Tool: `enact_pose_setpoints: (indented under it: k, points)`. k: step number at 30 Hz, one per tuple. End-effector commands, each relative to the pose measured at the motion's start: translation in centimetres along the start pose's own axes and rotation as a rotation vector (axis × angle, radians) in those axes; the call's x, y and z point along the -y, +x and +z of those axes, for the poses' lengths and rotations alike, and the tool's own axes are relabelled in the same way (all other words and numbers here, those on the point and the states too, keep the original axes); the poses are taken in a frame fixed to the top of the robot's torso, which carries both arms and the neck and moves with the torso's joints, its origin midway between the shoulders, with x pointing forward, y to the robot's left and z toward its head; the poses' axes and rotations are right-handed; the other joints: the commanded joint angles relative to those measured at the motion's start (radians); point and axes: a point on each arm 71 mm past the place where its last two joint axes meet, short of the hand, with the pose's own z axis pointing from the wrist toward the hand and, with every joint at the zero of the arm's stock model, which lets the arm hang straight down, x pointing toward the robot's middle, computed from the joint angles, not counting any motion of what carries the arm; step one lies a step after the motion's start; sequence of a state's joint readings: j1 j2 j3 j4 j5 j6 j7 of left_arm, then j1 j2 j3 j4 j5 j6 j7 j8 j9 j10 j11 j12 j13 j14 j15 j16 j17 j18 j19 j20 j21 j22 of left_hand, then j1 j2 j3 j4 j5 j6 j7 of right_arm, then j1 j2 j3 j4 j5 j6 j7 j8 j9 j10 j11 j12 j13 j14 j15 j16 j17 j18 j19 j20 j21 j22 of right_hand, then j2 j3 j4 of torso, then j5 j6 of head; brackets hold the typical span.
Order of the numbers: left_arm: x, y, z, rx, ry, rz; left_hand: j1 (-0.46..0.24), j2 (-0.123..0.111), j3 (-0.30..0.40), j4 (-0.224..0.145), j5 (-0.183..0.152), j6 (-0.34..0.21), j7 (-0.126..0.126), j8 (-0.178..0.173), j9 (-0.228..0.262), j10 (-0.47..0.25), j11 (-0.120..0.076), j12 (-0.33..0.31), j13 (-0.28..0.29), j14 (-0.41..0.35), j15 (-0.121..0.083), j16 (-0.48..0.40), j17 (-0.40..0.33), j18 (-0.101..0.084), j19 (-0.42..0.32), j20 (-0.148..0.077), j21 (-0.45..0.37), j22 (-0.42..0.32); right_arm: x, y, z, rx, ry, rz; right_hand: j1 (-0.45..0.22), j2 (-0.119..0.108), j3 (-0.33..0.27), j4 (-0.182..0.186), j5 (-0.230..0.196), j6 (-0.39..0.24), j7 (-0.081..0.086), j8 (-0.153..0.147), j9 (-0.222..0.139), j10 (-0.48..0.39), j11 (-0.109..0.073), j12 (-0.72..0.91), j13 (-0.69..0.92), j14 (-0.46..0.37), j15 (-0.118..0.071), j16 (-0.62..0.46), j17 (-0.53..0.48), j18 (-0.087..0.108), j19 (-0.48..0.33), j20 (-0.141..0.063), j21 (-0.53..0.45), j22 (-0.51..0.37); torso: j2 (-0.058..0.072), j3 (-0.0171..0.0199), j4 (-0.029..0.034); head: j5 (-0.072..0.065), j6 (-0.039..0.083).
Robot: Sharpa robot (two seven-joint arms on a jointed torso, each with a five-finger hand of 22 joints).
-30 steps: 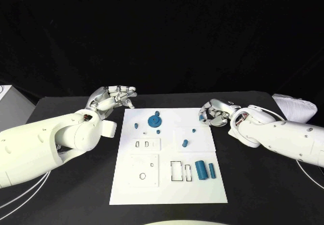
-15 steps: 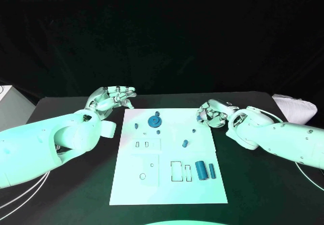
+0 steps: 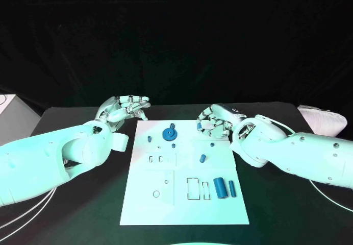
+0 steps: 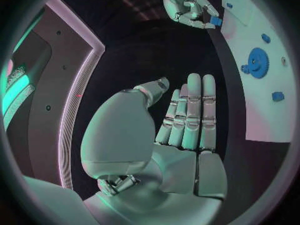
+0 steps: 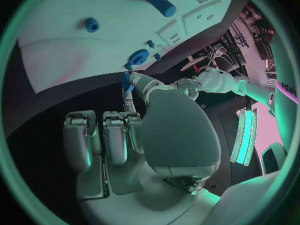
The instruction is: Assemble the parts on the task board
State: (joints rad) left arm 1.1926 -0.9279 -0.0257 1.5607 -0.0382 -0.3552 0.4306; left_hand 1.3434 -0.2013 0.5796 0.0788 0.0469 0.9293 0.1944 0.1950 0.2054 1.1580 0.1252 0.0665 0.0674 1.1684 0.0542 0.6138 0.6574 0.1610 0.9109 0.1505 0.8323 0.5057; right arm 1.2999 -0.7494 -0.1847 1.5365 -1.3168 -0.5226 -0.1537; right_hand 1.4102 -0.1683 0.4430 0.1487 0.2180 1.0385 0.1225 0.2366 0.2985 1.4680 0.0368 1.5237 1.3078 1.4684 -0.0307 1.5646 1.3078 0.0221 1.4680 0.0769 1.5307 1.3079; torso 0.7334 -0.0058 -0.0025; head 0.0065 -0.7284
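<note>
I have the right hand [image 3: 211, 124] pinching a small blue part [image 4: 215, 21] over the task board's [image 3: 184, 204] far right corner, left hand [image 3: 125, 108] empty beside it; next, seating it.
</note>
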Motion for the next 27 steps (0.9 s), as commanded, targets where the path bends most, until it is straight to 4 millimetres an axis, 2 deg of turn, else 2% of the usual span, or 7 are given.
enact_pose_setpoints:
  k: [1, 2, 4, 12, 17, 22, 27]
  points:
    - [0.1, 0.2, 0.1, -0.016, 0.006, -0.004, -0.007, 0.004, 0.004, -0.006, 0.004, 0.0, 0.006, -0.003, 0.002, 0.003, 0.005, -0.001, 0.001, -0.011, 0.0, 0.003, 0.002, 0.02, -0.01, 0.001, 0.009, 0.004, -1.6, 0.7, 0.2, 0.007, 0.051, -0.013, -0.006, 0.003, 0.005, 0.0, 0.001, 0.015, -0.014, 0.031, 0.025, 0.059, -0.007, 0.0, 0.22, 0.102, -0.007, 0.006, 0.262, -0.013, 0.086, -0.008, 0.006, 0.237, 0.002, 0.0002, -0.0011, 0.007, 0.004]
    - [0.1, 0.2, 0.1, -0.015, 0.006, -0.004, -0.007, 0.004, 0.004, -0.006, 0.004, 0.0, 0.006, -0.003, 0.002, 0.003, 0.005, -0.001, 0.001, -0.011, 0.0, 0.003, 0.002, 0.02, -0.01, 0.001, 0.009, 0.004, -2.4, 1.1, 0.3, -0.002, 0.044, -0.008, -0.006, 0.003, 0.005, 0.0, 0.001, 0.015, -0.014, 0.031, 0.025, 0.059, -0.007, 0.0, 0.22, 0.102, -0.007, 0.006, 0.262, -0.013, 0.086, -0.008, 0.006, 0.237, 0.002, 0.0001, -0.0014, 0.008, 0.004]
    - [0.1, 0.2, 0.1, -0.014, 0.005, -0.004, -0.007, 0.004, 0.004, -0.006, 0.004, 0.0, 0.006, -0.003, 0.002, 0.003, 0.005, -0.001, 0.001, -0.011, 0.0, 0.003, 0.002, 0.02, -0.01, 0.001, 0.009, 0.004, -3.8, 2.0, 0.4, -0.024, 0.032, -0.001, -0.006, 0.003, 0.005, 0.0, 0.001, 0.015, -0.014, 0.031, 0.025, 0.059, -0.007, 0.0, 0.22, 0.102, -0.007, 0.006, 0.262, -0.013, 0.086, -0.008, 0.006, 0.237, 0.0, -0.0005, -0.0021, 0.012, -0.005]
    - [0.0, 0.3, 0.2, -0.015, -0.004, 0.001, -0.017, 0.006, 0.004, -0.01, 0.004, 0.002, 0.007, -0.002, 0.004, 0.037, 0.0, 0.017, 0.008, -0.007, -0.002, 0.009, 0.006, 0.021, -0.018, 0.002, 0.019, 0.011, -7.7, 5.3, 0.3, -0.094, 0.005, 0.001, -0.016, 0.002, 0.009, 0.001, 0.003, 0.01, -0.013, 0.036, 0.027, 0.056, -0.006, -0.004, 0.216, 0.101, -0.006, 0.004, 0.257, -0.012, 0.085, -0.008, 0.003, 0.235, -0.007, -0.0044, -0.0003, 0.018, -0.014]
    - [-0.1, 0.5, 0.2, -0.019, -0.011, 0.008, -0.022, 0.009, -0.005, -0.02, 0.004, 0.017, -0.001, 0.012, 0.01, 0.079, -0.012, 0.051, 0.025, 0.001, -0.01, 0.025, 0.015, 0.022, -0.022, -0.001, 0.032, 0.018, -8.9, 7.5, 0.0, -0.128, -0.001, -0.01, -0.026, -0.001, 0.009, 0.001, 0.003, 0.006, -0.013, 0.039, 0.028, 0.054, -0.005, -0.006, 0.214, 0.1, -0.006, 0.003, 0.254, -0.011, 0.083, -0.008, -0.001, 0.232, -0.009, -0.0067, 0.0017, 0.025, -0.031]
    - [-0.2, 0.5, 0.2, -0.021, -0.018, 0.017, -0.026, 0.016, -0.036, -0.036, 0.004, 0.026, -0.016, 0.048, 0.027, 0.101, -0.029, 0.12, 0.07, 0.024, -0.024, 0.079, 0.048, 0.022, -0.017, -0.011, 0.058, 0.032, -9.8, 8.7, -0.3, -0.141, -0.011, -0.031, -0.032, -0.003, 0.01, 0.002, 0.003, 0.004, -0.013, 0.041, 0.028, 0.054, -0.005, -0.007, 0.214, 0.1, -0.006, 0.002, 0.253, -0.011, 0.082, -0.008, -0.002, 0.232, -0.008, -0.0055, 0.0015, 0.03, -0.033]
    - [-0.2, 0.6, 0.3, -0.024, -0.023, 0.022, -0.031, 0.026, -0.057, -0.045, 0.003, 0.006, -0.022, 0.09, 0.046, 0.067, -0.036, 0.209, 0.137, 0.02, -0.03, 0.142, 0.089, 0.021, -0.017, -0.017, 0.088, 0.049, -10.1, 9.5, -0.3, -0.148, -0.011, -0.057, -0.044, -0.008, 0.01, 0.004, 0.006, 0.001, -0.013, 0.045, 0.029, 0.055, -0.005, -0.006, 0.215, 0.1, -0.006, 0.002, 0.253, -0.011, 0.082, -0.008, -0.002, 0.232, -0.007, -0.0053, 0.0003, 0.031, -0.034]
